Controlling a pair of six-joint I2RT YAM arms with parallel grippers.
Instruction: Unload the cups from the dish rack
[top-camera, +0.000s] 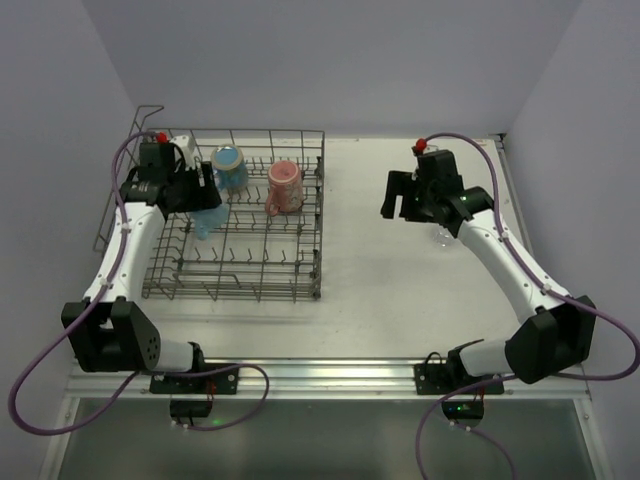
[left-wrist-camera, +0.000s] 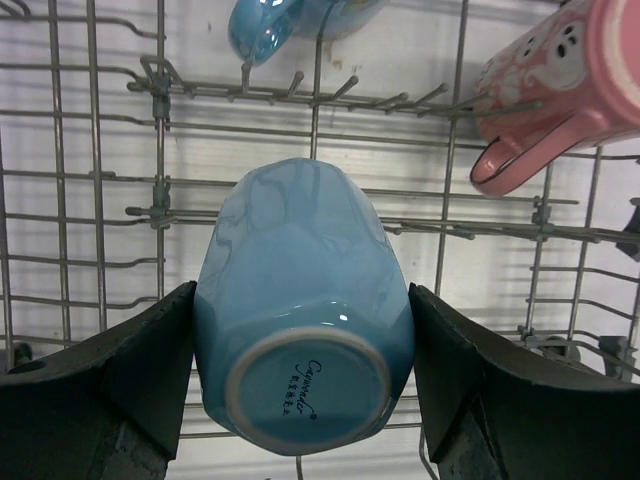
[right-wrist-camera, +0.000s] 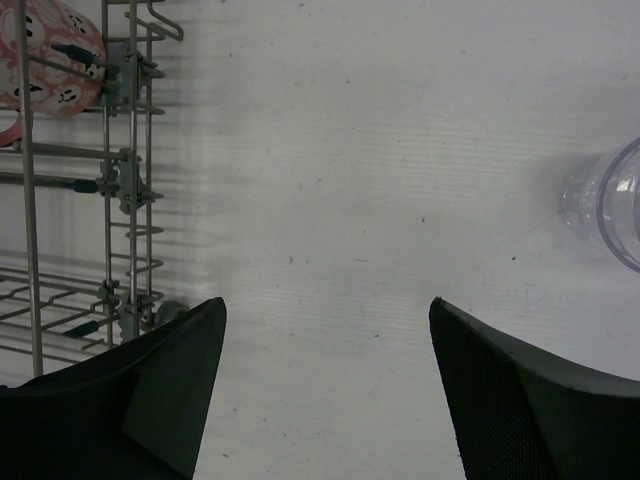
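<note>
The grey wire dish rack (top-camera: 250, 285) sits left of centre on the table. My left gripper (top-camera: 200, 200) reaches into it and is shut on the light blue tumbler (left-wrist-camera: 300, 300), base towards the camera, both fingers pressed on its sides (left-wrist-camera: 302, 335). The tumbler (top-camera: 207, 222) shows just below the gripper from above. A blue handled mug (top-camera: 229, 166) and a pink cup (top-camera: 285, 187) stand farther back in the rack. A clear glass (right-wrist-camera: 610, 205) rests on the table to the right. My right gripper (top-camera: 400, 200) hovers open over bare table (right-wrist-camera: 328, 310), holding nothing.
The rack's taller looped side (top-camera: 125, 180) rises on its left. In the right wrist view the rack's right wall (right-wrist-camera: 120, 180) and the pink cup (right-wrist-camera: 50, 50) are at the left edge. White walls enclose the table at the back and sides.
</note>
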